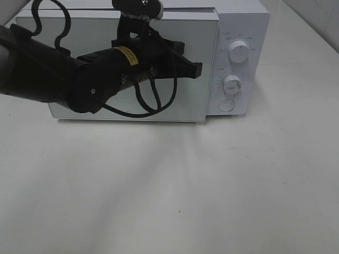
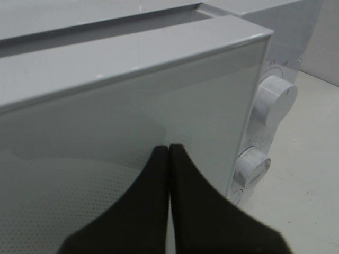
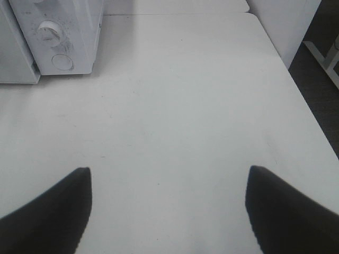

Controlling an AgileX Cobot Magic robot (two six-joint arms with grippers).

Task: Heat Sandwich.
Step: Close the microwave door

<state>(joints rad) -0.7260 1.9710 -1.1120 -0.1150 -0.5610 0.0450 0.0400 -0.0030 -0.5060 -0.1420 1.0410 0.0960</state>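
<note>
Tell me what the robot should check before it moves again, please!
1. The left pincer is shut: ok.
2. The left pincer points at the microwave door: ok.
3. The microwave door is fully closed: cannot tell.
4. The right pincer is open and holds nothing, over the table: ok.
5. The sandwich is in sight: not ok, no view shows it.

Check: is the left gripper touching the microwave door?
Cannot tell. In the left wrist view the shut left gripper lies over the microwave door, but neither gap nor contact shows plainly.
</note>
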